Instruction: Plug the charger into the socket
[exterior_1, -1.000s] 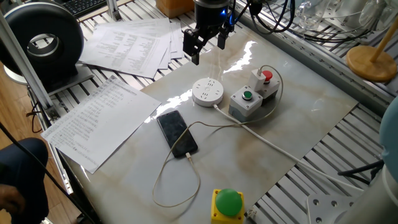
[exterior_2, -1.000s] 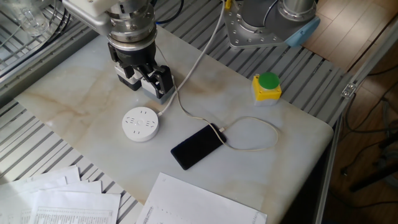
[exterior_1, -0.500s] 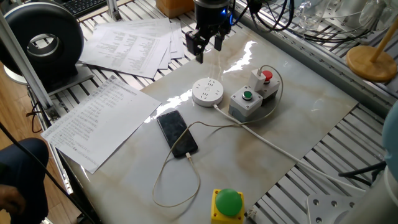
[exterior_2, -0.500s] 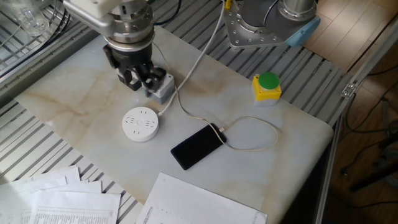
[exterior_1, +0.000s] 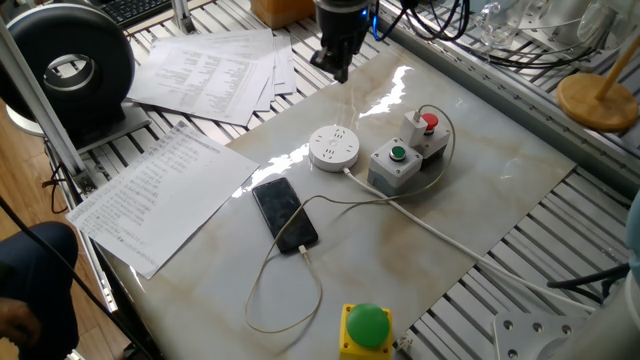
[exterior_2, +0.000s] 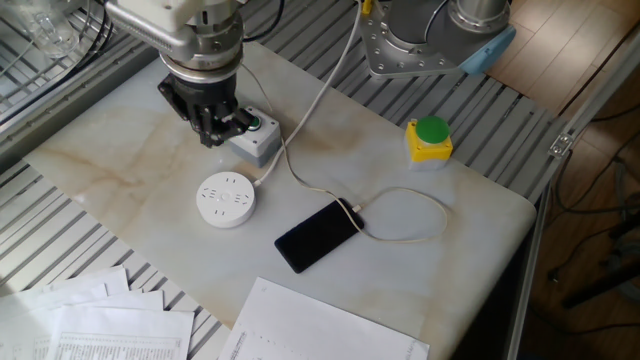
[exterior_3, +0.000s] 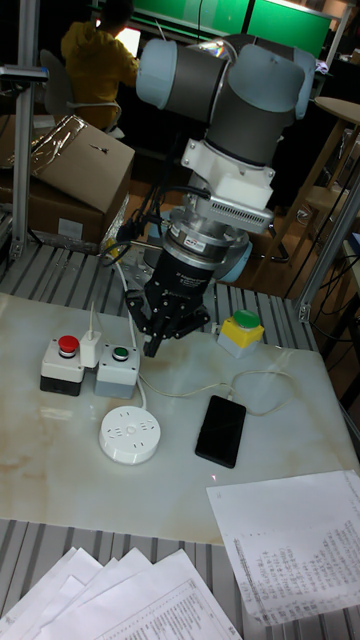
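Hovering over the marble tabletop (exterior_1: 500, 170) in the upper middle of one fixed view: the gripper (exterior_1: 336, 68), empty. Spread wide a second ago, half closed half a second ago, now drawn together into a single narrow tip with nothing between the fingers. Also shifted slightly toward the top of the frame since then.

In the other fixed view, gripper (exterior_2: 213, 137) moved a little to the left, so that the grey box with the green button (exterior_2: 256, 138), covered before, now shows just right of the fingertips. In the tall fixed view, gripper (exterior_3: 153, 343) pointing down and to the left, above the green-button box (exterior_3: 120, 368), not touching it.

Untouched and unmoved: the charger (exterior_1: 413, 125), standing upright against the grey box with the red button (exterior_1: 430, 136), right of centre in one fixed view. In the tall view, charger (exterior_3: 90, 348) wedged between the red-button box (exterior_3: 62, 365) and the green-button box at the left edge. Hidden behind the gripper in the other fixed view.

Thin white cable (exterior_1: 285, 300) looping to the black smartphone (exterior_1: 284, 213), lying flat below the socket.

Socket (exterior_1: 334, 147) in the same place, near the frame centre, left of the green-button box (exterior_1: 397, 165), slots up and nothing plugged in; likewise socket (exterior_2: 226, 199) and socket (exterior_3: 130, 436).
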